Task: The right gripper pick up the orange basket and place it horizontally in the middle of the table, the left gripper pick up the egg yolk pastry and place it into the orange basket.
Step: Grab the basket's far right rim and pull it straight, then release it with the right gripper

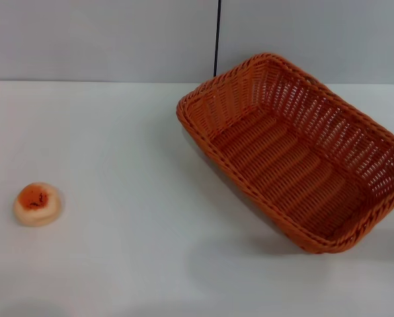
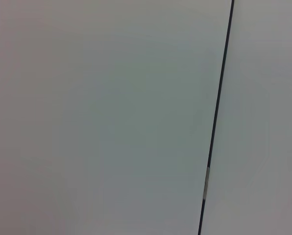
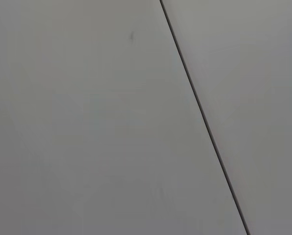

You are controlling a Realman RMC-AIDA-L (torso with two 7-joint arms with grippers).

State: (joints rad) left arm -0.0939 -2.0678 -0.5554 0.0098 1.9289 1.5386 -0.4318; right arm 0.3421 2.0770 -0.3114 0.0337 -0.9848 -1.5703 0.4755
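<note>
The orange basket (image 1: 296,155) lies on the white table (image 1: 137,198) at the right side of the head view, turned diagonally with one corner toward the far middle and nothing inside it. The egg yolk pastry (image 1: 38,203), a small cream bun with an orange-red top, sits near the table's left edge, far from the basket. Neither the left gripper nor the right gripper shows in any view. Both wrist views show only a plain grey wall panel with a dark seam.
A grey wall with a vertical dark seam (image 1: 217,36) runs behind the table's far edge. The same kind of seam crosses the left wrist view (image 2: 215,117) and the right wrist view (image 3: 200,107). White tabletop lies between pastry and basket.
</note>
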